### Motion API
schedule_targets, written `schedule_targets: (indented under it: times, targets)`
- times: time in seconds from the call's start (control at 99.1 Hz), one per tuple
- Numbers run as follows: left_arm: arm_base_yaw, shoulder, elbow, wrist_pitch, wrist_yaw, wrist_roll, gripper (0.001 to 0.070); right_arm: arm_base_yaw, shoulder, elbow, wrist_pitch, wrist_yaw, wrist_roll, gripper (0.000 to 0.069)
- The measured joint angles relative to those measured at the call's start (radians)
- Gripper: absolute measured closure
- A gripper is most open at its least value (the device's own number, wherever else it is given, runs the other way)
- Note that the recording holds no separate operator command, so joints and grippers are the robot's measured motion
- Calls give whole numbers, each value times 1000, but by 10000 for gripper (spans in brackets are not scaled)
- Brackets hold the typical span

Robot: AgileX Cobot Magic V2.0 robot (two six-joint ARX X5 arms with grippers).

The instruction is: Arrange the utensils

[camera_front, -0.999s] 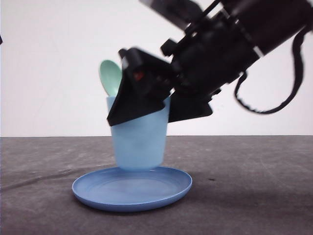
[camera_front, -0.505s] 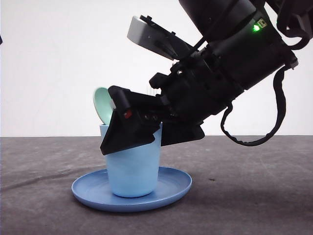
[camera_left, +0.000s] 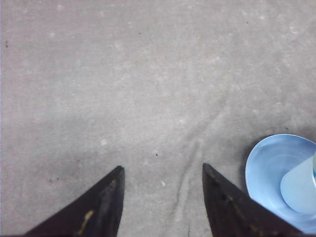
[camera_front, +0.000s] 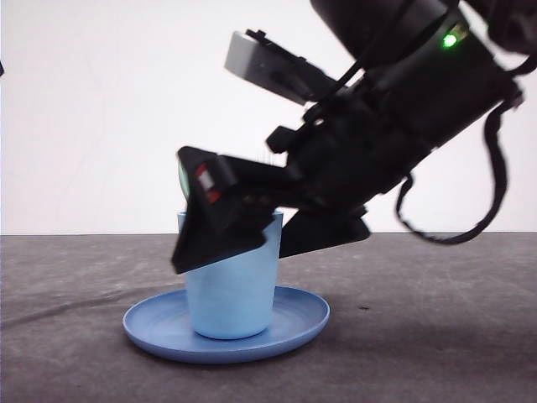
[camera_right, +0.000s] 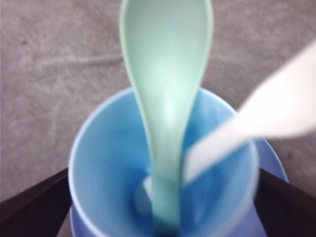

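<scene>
Jaws of the right gripper (camera_front: 252, 239) straddle the cup (camera_front: 231, 281), now set down on the plate (camera_front: 151, 327); grip uncertain. Left gripper (camera_left: 163, 207): jaws wide over bare counter (camera_left: 148, 74), plate at 4 o'clock. Right wrist: spoon (camera_right: 165, 98) and fork (camera_right: 276, 106) stand inside cup.

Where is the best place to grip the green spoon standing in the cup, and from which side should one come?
Grip the mint-green spoon at its neck below the bowl, above the light blue cup rim, coming from above. It stands handle-down beside the white fork, so probably nothing else is reachable.
</scene>
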Motion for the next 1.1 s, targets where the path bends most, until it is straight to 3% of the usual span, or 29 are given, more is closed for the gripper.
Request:
schedule_targets:
  times: [0.363, 0.565, 0.727, 1.1]
  targets:
    - [0, 0, 0, 0, 0, 0, 412, -199, -332, 47, -622, -50, 2, 12]
    - [0, 0, 0, -1, 0, 0, 412, -362, -476, 159, -891, 46, 10, 12]
    - [0, 0, 0, -2, 0, 0, 412, -518, -530, 241, -1021, 64, 11, 12]
    - [0, 0, 0, -2, -1, 0, 412, -789, -542, 270, -1136, 53, 8, 12]
